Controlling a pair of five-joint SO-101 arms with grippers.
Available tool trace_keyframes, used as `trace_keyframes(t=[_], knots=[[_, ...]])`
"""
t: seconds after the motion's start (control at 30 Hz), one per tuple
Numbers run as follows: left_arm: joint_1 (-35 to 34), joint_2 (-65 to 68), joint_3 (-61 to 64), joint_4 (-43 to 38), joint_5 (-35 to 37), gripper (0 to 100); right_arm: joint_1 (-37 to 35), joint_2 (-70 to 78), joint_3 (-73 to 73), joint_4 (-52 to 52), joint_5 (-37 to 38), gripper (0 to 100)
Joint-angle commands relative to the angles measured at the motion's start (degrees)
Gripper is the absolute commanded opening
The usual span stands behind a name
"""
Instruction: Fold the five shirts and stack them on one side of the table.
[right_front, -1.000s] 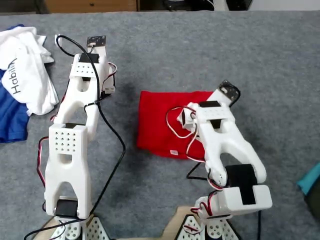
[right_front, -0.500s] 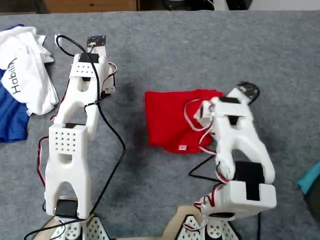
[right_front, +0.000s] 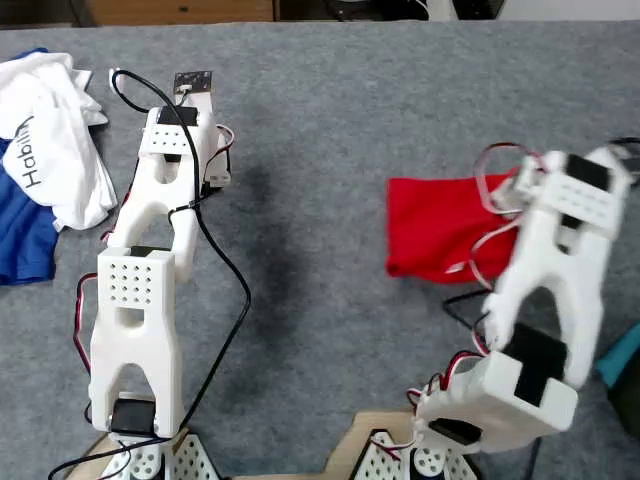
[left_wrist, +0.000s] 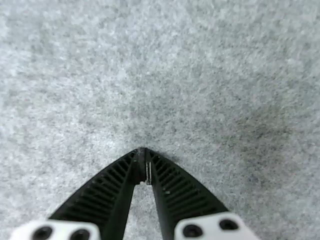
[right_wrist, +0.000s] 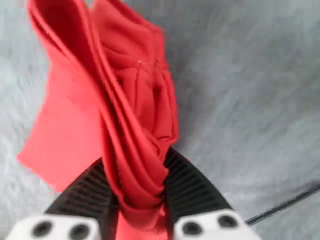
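A folded red shirt (right_front: 440, 228) lies on the grey table toward the right side. My right gripper (right_wrist: 142, 192) is shut on a bunched edge of the red shirt (right_wrist: 135, 125), at the shirt's right end in the high view. A white shirt (right_front: 50, 140) lies crumpled at the far left on top of a blue shirt (right_front: 22, 235). My left gripper (left_wrist: 142, 165) is shut with nothing in it, pointing down at bare grey felt near the back left (right_front: 193, 82).
The grey felt table (right_front: 330, 120) has free room in the middle. A teal object (right_front: 622, 360) shows at the right edge. Black and red cables (right_front: 225, 270) trail from the arms over the table.
My right gripper has dragged the red shirt from the table's middle to the right side. The left arm has not moved.
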Motion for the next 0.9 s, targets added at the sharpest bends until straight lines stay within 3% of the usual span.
trace_keyframes(t=[0.0, 0.37, 0.6, 0.87], knots=[[0.3, -0.1, -2.3, -0.7, -0.4, 2, 7.2, -0.2, -6.8, 0.3, 3.2, 0.5], [0.4, -0.1, -2.1, -0.7, -0.4, 2, 26.2, -0.1, -21.1, 0.3, 13.5, 0.5], [0.4, -0.1, -1.9, -0.6, -0.4, 2, 38.1, -0.1, -24.7, 0.3, 20.5, 0.5], [0.4, -0.1, -1.8, -0.6, -0.4, 2, 50.1, -0.1, -25.0, 0.3, 23.5, 0.5]])
